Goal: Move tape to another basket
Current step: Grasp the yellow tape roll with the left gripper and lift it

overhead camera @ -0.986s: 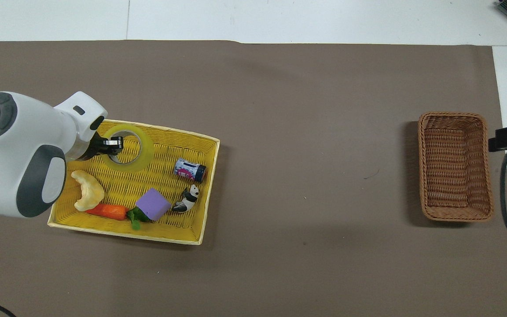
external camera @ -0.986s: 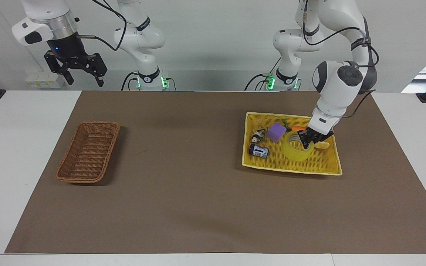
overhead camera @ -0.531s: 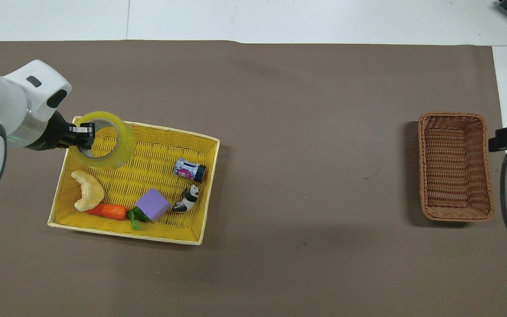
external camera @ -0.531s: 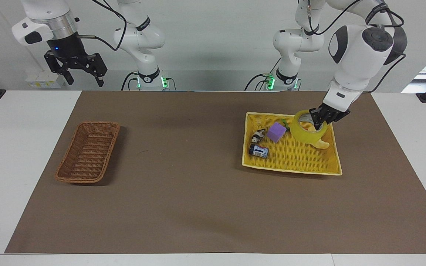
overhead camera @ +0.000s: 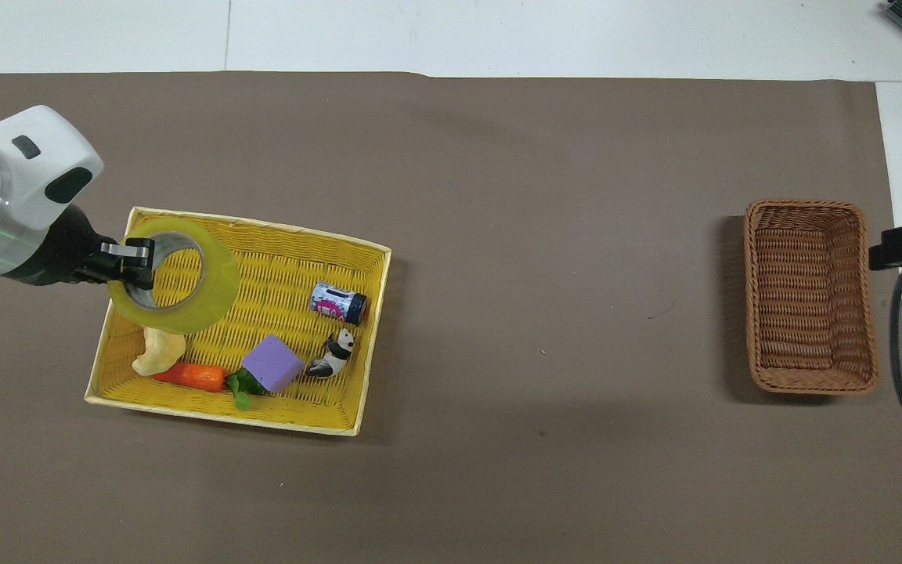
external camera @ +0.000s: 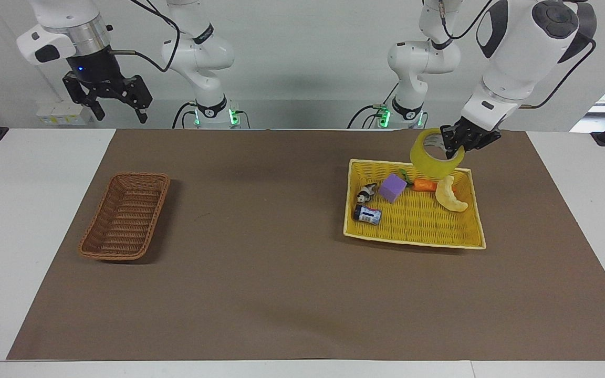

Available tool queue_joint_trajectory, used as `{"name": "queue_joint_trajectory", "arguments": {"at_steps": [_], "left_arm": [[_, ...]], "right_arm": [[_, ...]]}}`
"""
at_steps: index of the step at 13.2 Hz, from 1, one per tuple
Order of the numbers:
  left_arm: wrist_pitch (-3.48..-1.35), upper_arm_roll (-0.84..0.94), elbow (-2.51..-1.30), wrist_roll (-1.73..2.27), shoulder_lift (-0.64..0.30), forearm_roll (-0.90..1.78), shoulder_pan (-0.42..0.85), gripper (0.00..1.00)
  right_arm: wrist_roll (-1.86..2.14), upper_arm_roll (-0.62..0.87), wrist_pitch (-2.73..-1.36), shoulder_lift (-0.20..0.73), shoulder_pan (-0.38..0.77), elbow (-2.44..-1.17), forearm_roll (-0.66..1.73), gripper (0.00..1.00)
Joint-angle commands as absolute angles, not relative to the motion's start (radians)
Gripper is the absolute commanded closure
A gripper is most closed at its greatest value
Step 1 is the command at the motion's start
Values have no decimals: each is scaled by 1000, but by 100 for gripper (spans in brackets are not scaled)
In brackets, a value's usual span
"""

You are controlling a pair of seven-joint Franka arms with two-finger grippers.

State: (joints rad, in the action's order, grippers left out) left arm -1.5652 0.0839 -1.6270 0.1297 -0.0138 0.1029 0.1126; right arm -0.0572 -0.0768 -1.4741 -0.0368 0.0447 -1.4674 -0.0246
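The roll of translucent yellow tape [external camera: 428, 160] hangs in the air over the yellow tray-basket [external camera: 413, 241]. My left gripper [external camera: 452, 144] is shut on the roll's wall, one finger inside the core. In the overhead view the tape [overhead camera: 208, 301] and the left gripper [overhead camera: 134, 262] cover part of the tray's [overhead camera: 224, 415] left edge. The small brown wicker basket [external camera: 125, 215] stands empty at the right arm's end of the table; it also shows in the overhead view [overhead camera: 809, 294]. My right gripper [external camera: 122, 115] waits open, high above the table's edge near that basket.
In the yellow tray lie a purple cube [external camera: 392, 188], a carrot toy [external camera: 424, 185], a pale crescent toy [external camera: 450, 194], a small can [external camera: 367, 214] and a panda figure [external camera: 366, 193]. A brown mat covers the table between the two baskets.
My left gripper has lifted the tape out of the yellow tray and carried it higher, almost straight up. The crescent toy is uncovered in the facing view. The right arm has not moved.
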Motion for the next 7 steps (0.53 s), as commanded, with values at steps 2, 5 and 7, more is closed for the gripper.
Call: {"name": "queue_joint_trajectory", "arguments": {"at_steps": [2, 5, 7], "left_arm": [[-1603, 74, -1689, 54, 32, 312, 124, 100], [-1670, 81, -1693, 54, 31, 457, 159, 100], [-1721, 84, -1694, 58, 29, 608, 175, 100]], "right_arm": [[-71, -71, -1468, -40, 34, -1470, -21, 0], [-11, -64, -1459, -41, 43, -1471, -9, 0], [35, -63, -1486, -72, 46, -1523, 60, 0]]}}
